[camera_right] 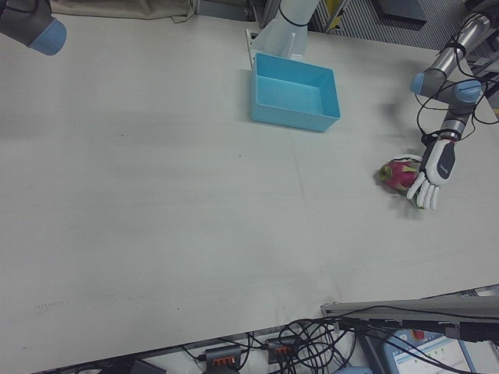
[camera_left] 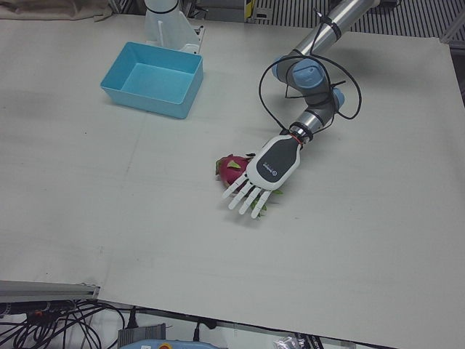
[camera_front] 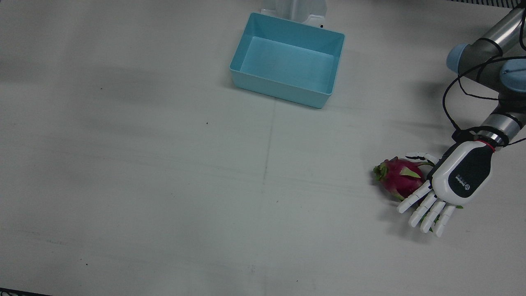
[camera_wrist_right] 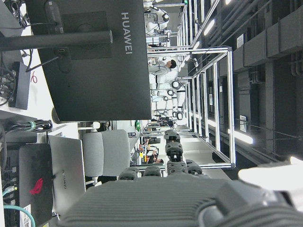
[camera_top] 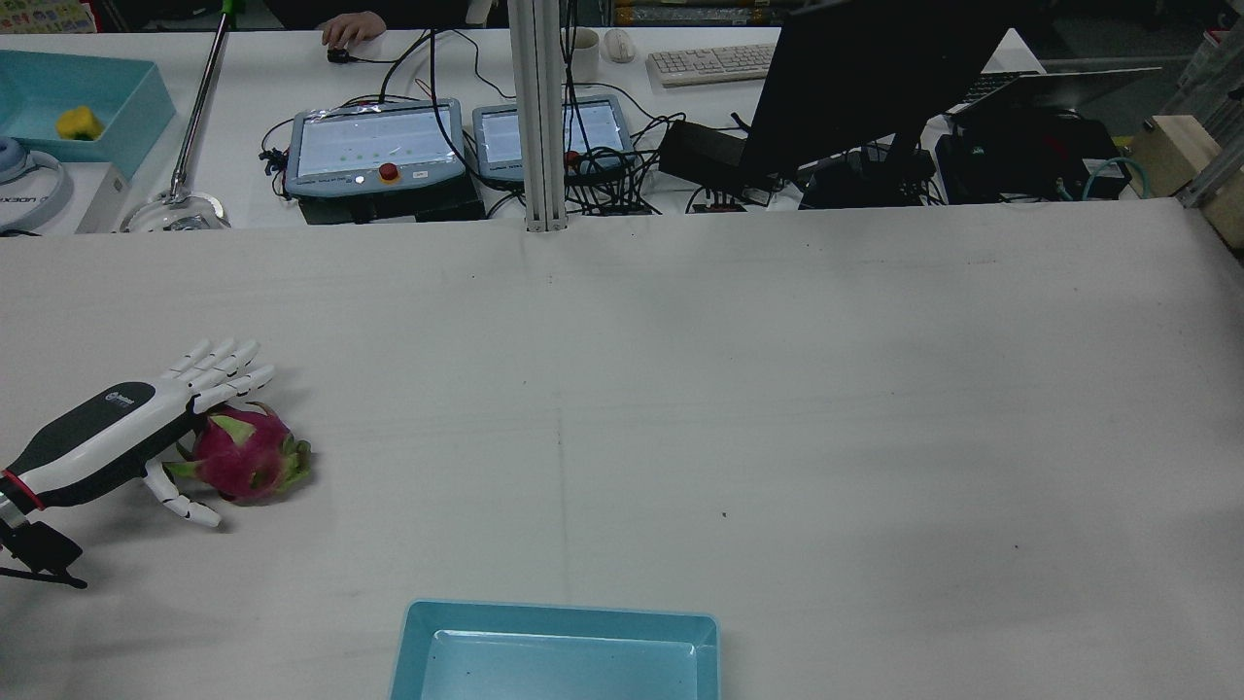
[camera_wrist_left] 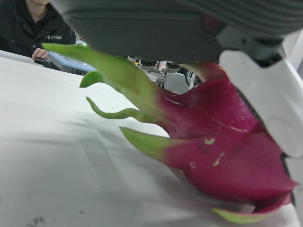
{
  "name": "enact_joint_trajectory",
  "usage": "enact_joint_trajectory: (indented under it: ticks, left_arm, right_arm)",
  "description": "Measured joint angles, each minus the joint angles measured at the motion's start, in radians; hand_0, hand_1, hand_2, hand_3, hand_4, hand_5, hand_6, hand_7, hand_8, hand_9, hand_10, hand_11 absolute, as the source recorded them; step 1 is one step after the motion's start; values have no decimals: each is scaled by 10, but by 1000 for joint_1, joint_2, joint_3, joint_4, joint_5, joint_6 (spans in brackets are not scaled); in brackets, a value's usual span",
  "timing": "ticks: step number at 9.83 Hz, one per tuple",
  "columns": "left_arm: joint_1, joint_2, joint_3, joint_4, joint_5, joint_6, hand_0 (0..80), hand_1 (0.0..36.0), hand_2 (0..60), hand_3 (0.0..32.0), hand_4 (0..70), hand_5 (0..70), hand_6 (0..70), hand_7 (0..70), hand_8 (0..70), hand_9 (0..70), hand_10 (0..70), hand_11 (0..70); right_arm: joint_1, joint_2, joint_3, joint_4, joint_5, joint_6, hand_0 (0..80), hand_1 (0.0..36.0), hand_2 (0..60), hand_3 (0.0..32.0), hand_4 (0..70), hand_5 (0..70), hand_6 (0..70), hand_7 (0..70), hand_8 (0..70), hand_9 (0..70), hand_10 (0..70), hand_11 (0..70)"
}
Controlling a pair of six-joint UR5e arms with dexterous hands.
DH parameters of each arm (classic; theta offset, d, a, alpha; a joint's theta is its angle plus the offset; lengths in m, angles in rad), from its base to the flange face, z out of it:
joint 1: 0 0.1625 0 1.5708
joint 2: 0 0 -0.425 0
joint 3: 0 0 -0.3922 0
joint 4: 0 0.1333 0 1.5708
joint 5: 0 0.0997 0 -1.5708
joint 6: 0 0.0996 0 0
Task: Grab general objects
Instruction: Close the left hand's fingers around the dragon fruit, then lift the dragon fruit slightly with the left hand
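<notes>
A pink dragon fruit (camera_front: 396, 179) with green scales lies on the white table at the robot's left side; it also shows in the rear view (camera_top: 243, 457) and fills the left hand view (camera_wrist_left: 222, 146). My left hand (camera_front: 456, 181) hovers over its outer side, palm down. The fingers (camera_front: 427, 209) are straight and spread past the fruit, and the thumb reaches along its other side. The hand is open and holds nothing. Of my right hand a grey palm edge (camera_wrist_right: 156, 198) shows in the right hand view; its dark grey fingers point up from it.
An empty light-blue bin (camera_front: 279, 88) stands at the robot-side middle of the table, also in the rear view (camera_top: 559, 614). The right arm's elbow (camera_right: 31, 23) is raised at the far corner. Monitors, pendants and cables lie beyond the operators' edge.
</notes>
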Motion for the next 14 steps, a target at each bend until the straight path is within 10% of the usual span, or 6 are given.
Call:
enact_joint_trajectory:
  ticks: [4, 6, 9, 11, 14]
  left_arm:
    - [1, -1, -4, 0, -1, 17, 614, 284, 175, 0, 409, 677, 0, 0, 0, 0, 0, 0]
    - [1, -1, -5, -1, -1, 18, 594, 250, 167, 0, 578, 700, 0, 38, 0, 0, 0, 0]
    - [1, -1, -9, -1, 0, 15, 555, 187, 140, 0, 584, 642, 215, 546, 33, 95, 0, 0]
    - [1, -4, -42, 30, 6, 0, 528, 192, 284, 0, 580, 632, 302, 683, 70, 170, 45, 75]
    - [2, -54, -159, 186, 39, -44, 520, 240, 503, 0, 584, 604, 309, 700, 75, 181, 53, 88]
  right_arm:
    - [0, 0, 0, 0, 0, 0, 0, 0, 0, 0, 0, 0, 0, 0, 0, 0, 0, 0]
    - [0, 0, 0, 0, 0, 0, 0, 0, 0, 0, 0, 0, 0, 0, 0, 0, 0, 0]
    - [0, -1, 0, 0, 0, 0, 0, 0, 0, 0, 0, 0, 0, 0, 0, 0, 0, 0]
    - [0, 0, 0, 0, 0, 0, 0, 0, 0, 0, 0, 0, 0, 0, 0, 0, 0, 0]
    - [0, -1, 0, 0, 0, 0, 0, 0, 0, 0, 0, 0, 0, 0, 0, 0, 0, 0]
